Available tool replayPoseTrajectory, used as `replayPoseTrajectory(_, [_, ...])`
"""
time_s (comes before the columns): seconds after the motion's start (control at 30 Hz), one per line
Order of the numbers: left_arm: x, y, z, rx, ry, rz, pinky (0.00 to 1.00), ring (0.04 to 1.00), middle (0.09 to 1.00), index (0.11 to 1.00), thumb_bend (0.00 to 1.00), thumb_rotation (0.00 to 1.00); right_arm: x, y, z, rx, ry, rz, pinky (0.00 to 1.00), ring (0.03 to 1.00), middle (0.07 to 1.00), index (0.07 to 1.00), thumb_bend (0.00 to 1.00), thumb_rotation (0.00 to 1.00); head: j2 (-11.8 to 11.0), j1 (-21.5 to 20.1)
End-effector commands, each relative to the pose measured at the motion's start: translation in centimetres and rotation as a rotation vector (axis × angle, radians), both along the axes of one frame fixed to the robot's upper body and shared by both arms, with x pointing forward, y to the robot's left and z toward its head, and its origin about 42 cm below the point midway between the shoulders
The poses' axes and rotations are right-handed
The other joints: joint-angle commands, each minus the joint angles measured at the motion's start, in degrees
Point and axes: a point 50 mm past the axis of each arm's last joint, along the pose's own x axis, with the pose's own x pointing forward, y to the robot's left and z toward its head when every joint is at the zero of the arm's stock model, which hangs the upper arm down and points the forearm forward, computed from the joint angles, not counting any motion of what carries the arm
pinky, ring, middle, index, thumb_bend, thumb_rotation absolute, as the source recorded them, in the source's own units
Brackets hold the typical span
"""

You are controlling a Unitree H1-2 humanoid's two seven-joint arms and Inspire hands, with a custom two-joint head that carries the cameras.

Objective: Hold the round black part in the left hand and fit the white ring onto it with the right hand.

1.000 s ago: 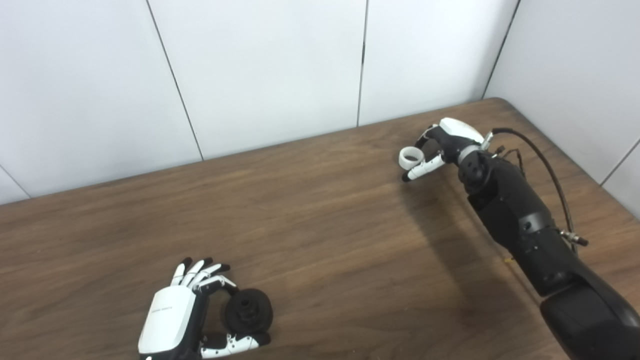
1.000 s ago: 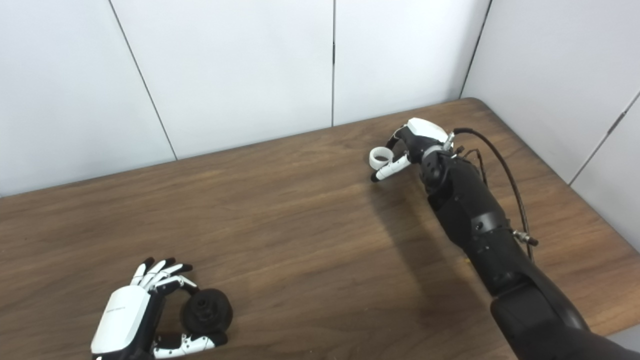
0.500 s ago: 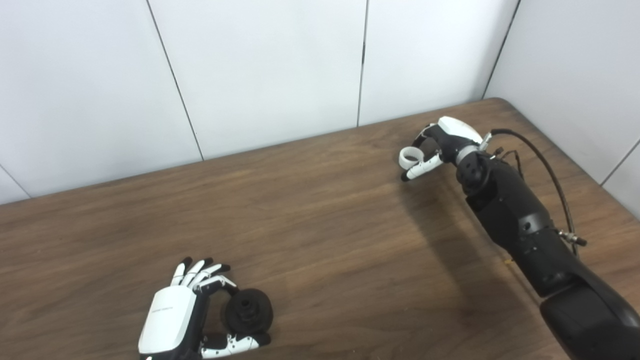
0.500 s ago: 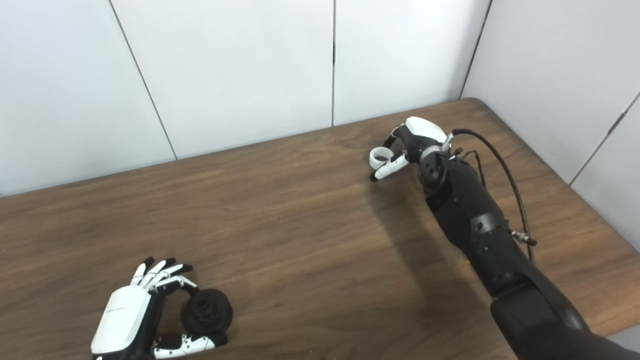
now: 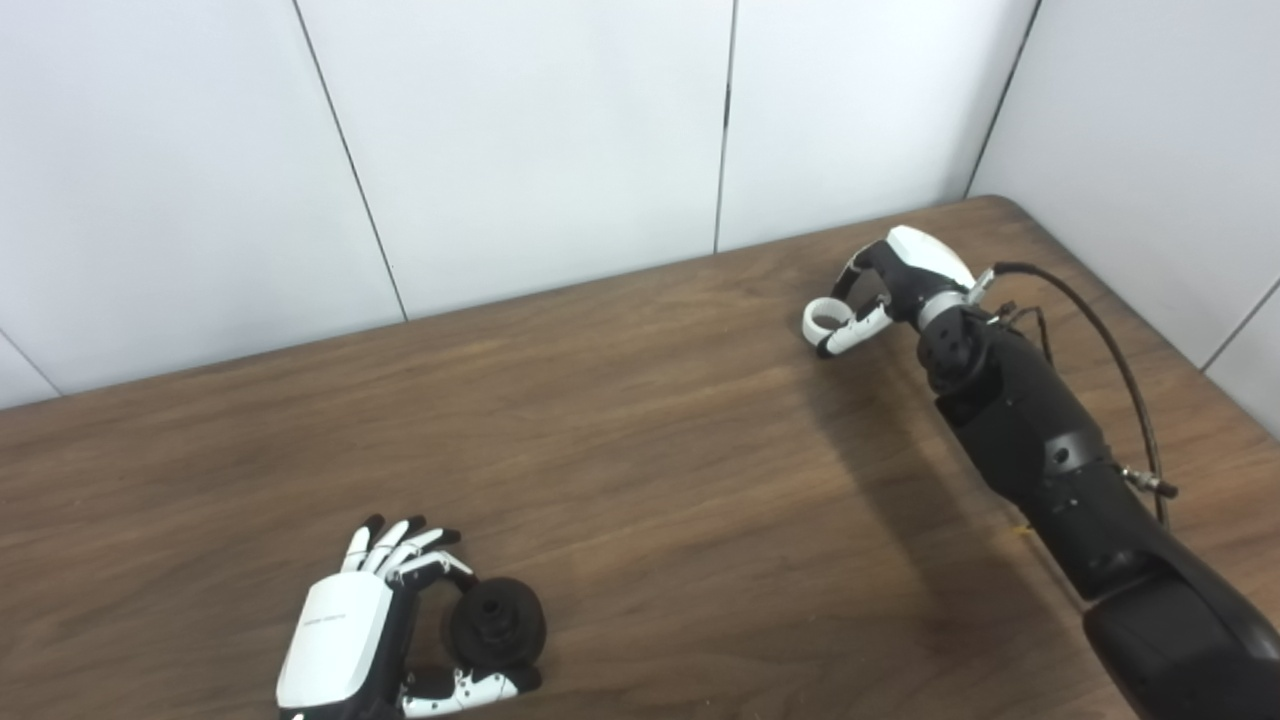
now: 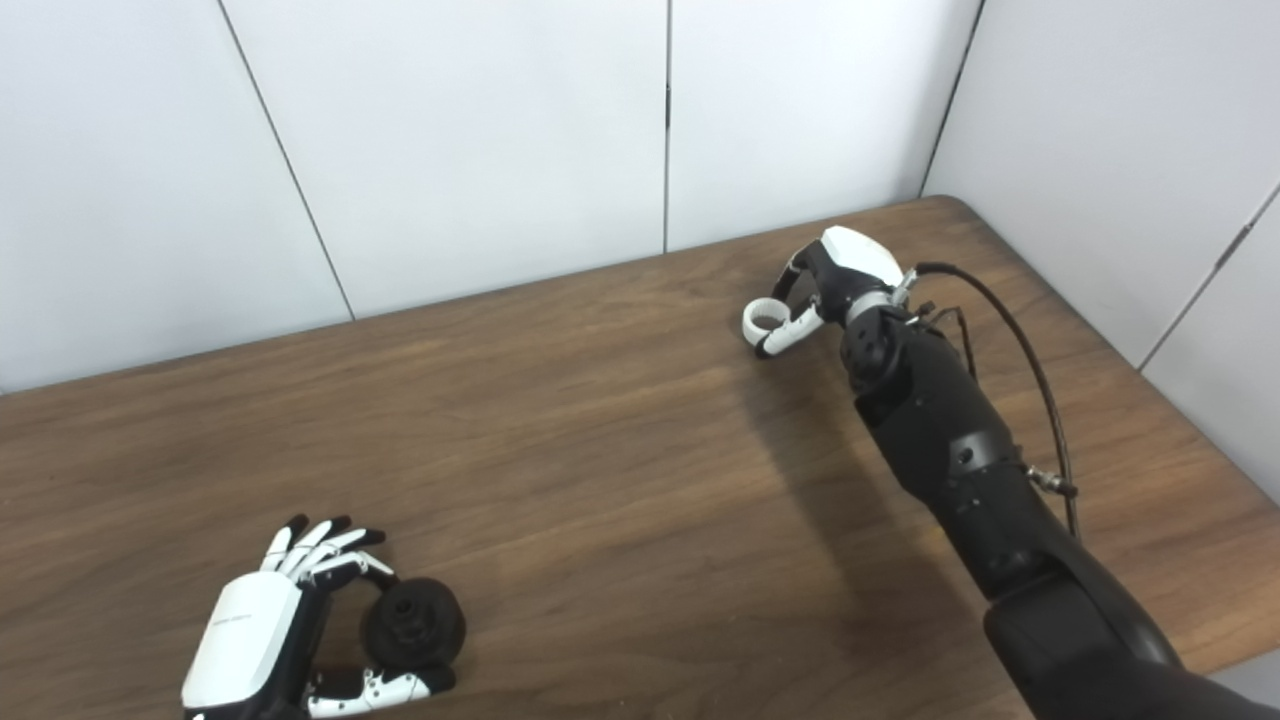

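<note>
The round black part [image 5: 497, 622] sits low at the front left of the wooden table [image 5: 640, 450]. My left hand [image 5: 365, 630] is shut on it, thumb below and a finger over its top. The small white ring [image 5: 809, 322] is at the far right, just above the table. My right hand [image 5: 900, 280] is shut on the ring, pinching it between thumb and fingers, with the palm turned down. The two hands are far apart, across the width of the table. Both also show in the right eye view: the black part [image 6: 412, 622] and the ring [image 6: 748, 320].
White wall panels stand behind the table and along its right side. The table's far right corner is rounded, close behind my right hand. A black cable [image 5: 1100, 340] loops along my right forearm. Bare wood lies between the two hands.
My right hand has shifted slightly to the right with the ring in it. My left hand and the black part have not moved.
</note>
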Motion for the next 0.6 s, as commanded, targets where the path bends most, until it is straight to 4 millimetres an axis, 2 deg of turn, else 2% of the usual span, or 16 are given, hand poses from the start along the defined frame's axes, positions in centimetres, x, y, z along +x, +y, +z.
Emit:
replayPoseTrajectory(0.0, [-0.4, 0.4, -0.2, 0.023, 0.016, 0.001, 1.0, 0.904, 0.805, 0.484, 0.52, 0.05, 0.7, -0.5, 2.9, -0.022, -0.093, -0.012, 0.96, 0.975, 0.879, 0.489, 0.52, 0.14, 0.1, -0.1])
replayPoseTrajectory(0.4, [-0.4, 0.2, -0.2, 0.031, 0.011, 0.001, 1.0, 0.907, 0.804, 0.484, 0.52, 0.05, 0.2, -0.6, 2.8, -0.016, -0.11, 0.003, 0.95, 0.97, 0.878, 0.489, 0.52, 0.13, 0.2, 0.2])
replayPoseTrajectory(0.57, [-0.4, 0.2, -0.3, 0.032, 0.016, -0.005, 1.0, 0.906, 0.805, 0.484, 0.52, 0.05, -0.2, 0.6, 3.7, -0.036, -0.117, 0.085, 0.95, 0.968, 0.873, 0.489, 0.52, 0.13, 0.1, 0.4])
